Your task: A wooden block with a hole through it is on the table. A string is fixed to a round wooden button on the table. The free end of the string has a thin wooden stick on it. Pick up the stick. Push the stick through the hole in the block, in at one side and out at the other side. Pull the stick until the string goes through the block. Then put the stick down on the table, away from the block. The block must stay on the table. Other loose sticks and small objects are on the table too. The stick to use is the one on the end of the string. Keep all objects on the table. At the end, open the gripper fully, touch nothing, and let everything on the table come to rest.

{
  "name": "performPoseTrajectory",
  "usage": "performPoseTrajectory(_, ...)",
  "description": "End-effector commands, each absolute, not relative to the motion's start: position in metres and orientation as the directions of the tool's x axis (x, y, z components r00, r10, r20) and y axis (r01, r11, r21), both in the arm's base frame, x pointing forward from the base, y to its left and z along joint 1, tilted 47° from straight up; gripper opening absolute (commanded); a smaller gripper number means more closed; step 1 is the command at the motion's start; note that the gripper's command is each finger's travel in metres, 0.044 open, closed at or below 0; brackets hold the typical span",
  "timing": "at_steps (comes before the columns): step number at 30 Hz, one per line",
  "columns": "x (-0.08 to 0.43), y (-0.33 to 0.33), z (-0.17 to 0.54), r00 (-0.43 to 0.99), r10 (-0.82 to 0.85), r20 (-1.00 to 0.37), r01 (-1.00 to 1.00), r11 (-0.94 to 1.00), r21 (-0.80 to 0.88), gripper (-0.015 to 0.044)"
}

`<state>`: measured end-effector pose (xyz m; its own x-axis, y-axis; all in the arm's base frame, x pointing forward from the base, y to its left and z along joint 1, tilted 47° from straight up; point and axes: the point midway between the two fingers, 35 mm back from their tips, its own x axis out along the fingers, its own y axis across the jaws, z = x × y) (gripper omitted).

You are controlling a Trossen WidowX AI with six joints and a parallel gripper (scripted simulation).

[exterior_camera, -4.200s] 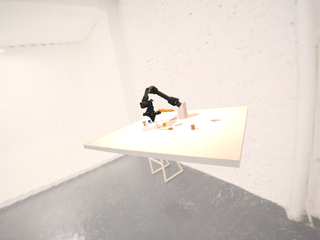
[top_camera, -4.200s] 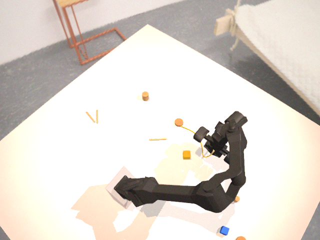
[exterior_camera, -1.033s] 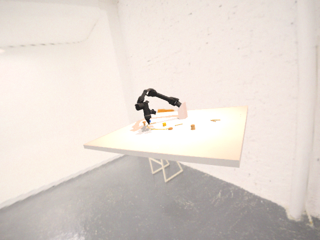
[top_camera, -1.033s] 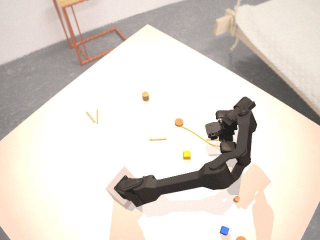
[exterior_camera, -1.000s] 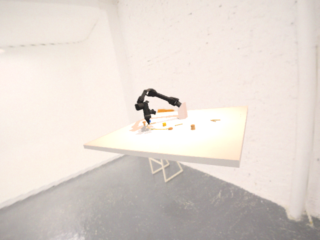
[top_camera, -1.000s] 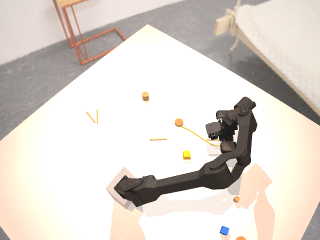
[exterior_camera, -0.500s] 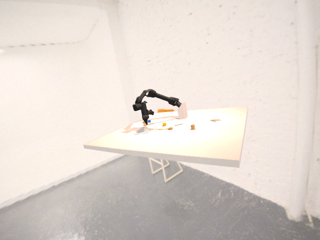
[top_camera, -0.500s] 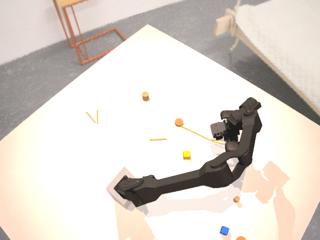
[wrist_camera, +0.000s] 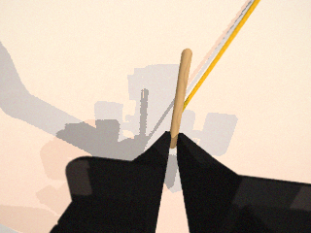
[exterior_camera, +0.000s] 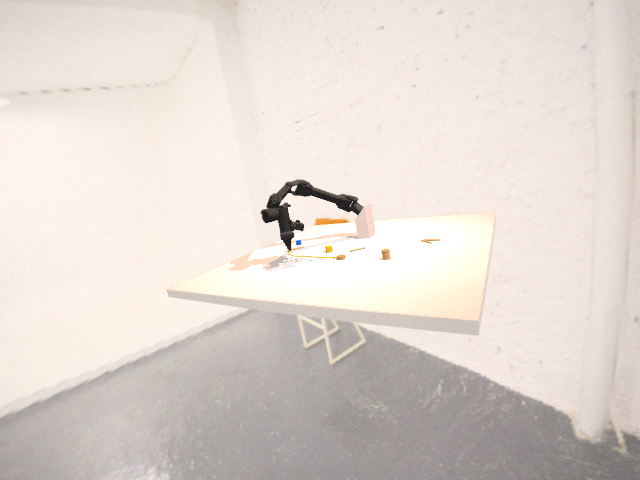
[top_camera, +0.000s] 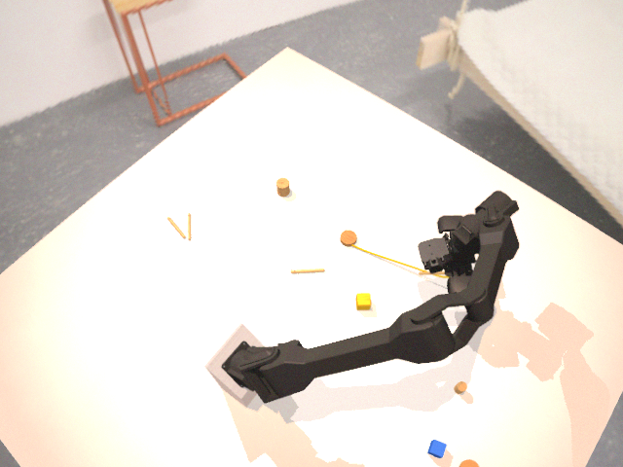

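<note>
My gripper (exterior_camera: 289, 250) (wrist_camera: 173, 136) is shut on one end of a thin wooden stick (top_camera: 425, 273) (exterior_camera: 297, 248) (wrist_camera: 183, 80) and holds it a little above the table. The arm hides the fingertips in the top view. The yellow string (top_camera: 387, 258) (exterior_camera: 315, 256) (wrist_camera: 221, 52) runs almost straight from the round wooden button (top_camera: 348, 237) (exterior_camera: 340, 256) to the held stick, passing behind it in the wrist view. Where it joins the stick is hidden. I cannot make out a block with a hole in any view; the arm hides part of the table.
A yellow cube (top_camera: 363, 302) (exterior_camera: 328, 249) lies near the arm. A loose stick (top_camera: 308, 271) lies left of it. An upright wooden cylinder (top_camera: 282, 187) (exterior_camera: 385, 254) and two loose sticks stand apart farther left. A blue cube (top_camera: 437, 448) and an orange disc (top_camera: 468, 463) are at the bottom.
</note>
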<state>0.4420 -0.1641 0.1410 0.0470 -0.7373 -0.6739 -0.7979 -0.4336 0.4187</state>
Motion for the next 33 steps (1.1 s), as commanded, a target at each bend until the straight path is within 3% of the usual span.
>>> performPoseTrajectory(1,0.443,-0.165,0.141,0.048,-0.738,-0.674,-0.793,-0.438,0.423,0.0000)
performPoseTrajectory(33,0.420,-0.187,0.127,0.046,-0.737,-0.674,-0.793,-0.438,0.424,0.0000)
